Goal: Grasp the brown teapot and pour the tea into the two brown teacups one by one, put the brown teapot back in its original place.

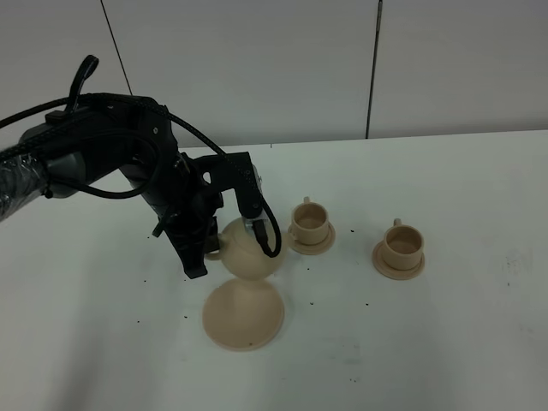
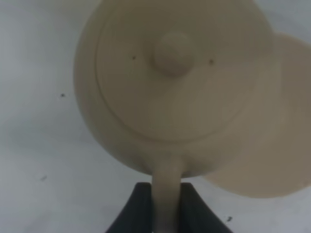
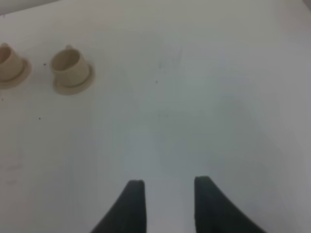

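My left gripper [image 1: 212, 247] is shut on the loop handle of the brown teapot [image 1: 250, 250] and holds it just above the wide flat saucer [image 1: 243, 315], its original place. The left wrist view shows the teapot's lid and knob [image 2: 171, 53], the handle between my fingers [image 2: 136, 208] and the saucer [image 2: 272, 131] below and to one side. The two brown teacups stand on their small saucers to the right: the near cup [image 1: 309, 220] and the far cup [image 1: 401, 244]. Both also show in the right wrist view [image 3: 70, 65] [image 3: 7, 62]. My right gripper [image 3: 167, 187] is open and empty over bare table; it is out of the high view.
The white table [image 1: 445, 342] carries small dark specks. A grey panelled wall [image 1: 342, 60] stands behind the table's back edge. My left arm [image 1: 103, 145] and its cables reach in from the left.
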Motion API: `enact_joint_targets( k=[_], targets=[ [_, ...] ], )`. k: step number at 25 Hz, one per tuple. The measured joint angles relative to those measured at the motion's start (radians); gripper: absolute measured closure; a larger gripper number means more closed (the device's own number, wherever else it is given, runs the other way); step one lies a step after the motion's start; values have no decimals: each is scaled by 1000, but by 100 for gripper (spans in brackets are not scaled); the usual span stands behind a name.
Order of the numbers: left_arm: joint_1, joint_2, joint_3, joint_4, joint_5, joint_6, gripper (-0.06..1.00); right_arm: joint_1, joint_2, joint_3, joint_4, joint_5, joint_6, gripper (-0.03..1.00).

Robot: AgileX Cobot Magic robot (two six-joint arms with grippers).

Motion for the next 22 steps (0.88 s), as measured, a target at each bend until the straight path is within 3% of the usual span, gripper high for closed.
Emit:
enact_joint_targets(
  k=[5, 12, 22],
  targets=[
    [10, 0, 0, -2, -33, 0, 78, 0, 0, 0, 0, 0, 0, 73],
    [2, 0, -8, -93, -74, 5, 78, 0, 0, 0, 0, 0, 0, 73],
    [-94, 67, -232, -104, -1, 7, 78, 0, 0, 0, 0, 0, 0, 73]
  ],
)
